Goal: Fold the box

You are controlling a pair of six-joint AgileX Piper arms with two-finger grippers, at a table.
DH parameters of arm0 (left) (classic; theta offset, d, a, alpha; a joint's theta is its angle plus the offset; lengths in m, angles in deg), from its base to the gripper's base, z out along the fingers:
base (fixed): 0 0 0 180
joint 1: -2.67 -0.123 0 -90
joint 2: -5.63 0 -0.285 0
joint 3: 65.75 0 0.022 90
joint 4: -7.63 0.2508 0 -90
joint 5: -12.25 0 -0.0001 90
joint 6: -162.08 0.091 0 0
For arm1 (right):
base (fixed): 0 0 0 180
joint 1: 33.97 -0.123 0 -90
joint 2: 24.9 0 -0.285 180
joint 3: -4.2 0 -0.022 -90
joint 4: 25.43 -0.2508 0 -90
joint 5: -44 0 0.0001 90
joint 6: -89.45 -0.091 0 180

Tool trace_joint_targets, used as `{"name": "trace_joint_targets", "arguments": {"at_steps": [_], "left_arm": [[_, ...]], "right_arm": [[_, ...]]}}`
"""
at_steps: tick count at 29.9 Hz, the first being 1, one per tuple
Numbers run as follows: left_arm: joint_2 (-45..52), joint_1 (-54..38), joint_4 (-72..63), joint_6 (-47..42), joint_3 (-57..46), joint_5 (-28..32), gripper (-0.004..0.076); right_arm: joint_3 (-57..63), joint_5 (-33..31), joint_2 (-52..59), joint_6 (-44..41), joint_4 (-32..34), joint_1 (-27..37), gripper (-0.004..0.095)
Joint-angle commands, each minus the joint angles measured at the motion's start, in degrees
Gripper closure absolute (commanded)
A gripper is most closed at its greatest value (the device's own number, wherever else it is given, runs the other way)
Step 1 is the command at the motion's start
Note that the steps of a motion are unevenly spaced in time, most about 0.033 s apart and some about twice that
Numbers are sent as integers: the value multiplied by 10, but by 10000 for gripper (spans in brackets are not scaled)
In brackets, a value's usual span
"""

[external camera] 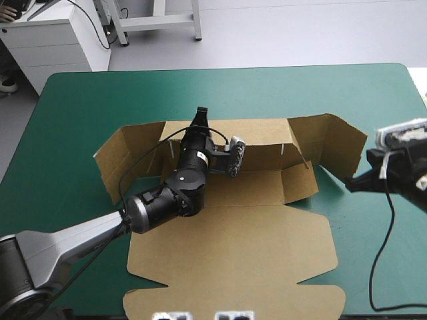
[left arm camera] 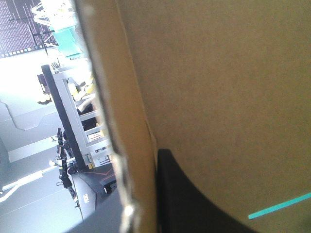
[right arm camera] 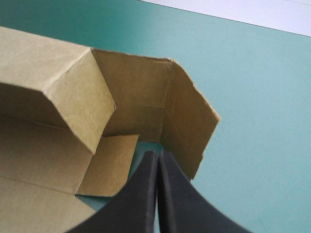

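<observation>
left gripper [external camera: 201, 115] pinches the box [external camera: 233, 247]; right gripper [right arm camera: 158, 155] (clenched) just beside its flap.

Table [external camera: 60, 113] under its teal-green cover, far corners rounded. Light is even from where I watch, and the shadows on the cover are soft. Beyond the far edge I see pale grey floor [external camera: 300, 30]. Off the far left corner stands a white cabinet [external camera: 57, 43], close to the table. Next to it are the grey legs of a metal frame [external camera: 160, 23]. A white surface [external camera: 420, 80] shows just past the table's right edge.
</observation>
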Motion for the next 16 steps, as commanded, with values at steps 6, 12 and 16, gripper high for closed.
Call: {"name": "trace_joint_targets", "arguments": {"at_steps": [6, 12, 16], "left_arm": [[26, 1, 31, -3, 15, -14, 732], [26, 1, 33, -3, 15, -12, 732], [26, 1, 33, -3, 15, -8, 732]], "right_arm": [[-183, -10, -193, 27, -14, 2, 922], [-282, -42, -305, 32, -18, 2, 922], [-341, -50, -370, 32, -17, -10, 922]]}}
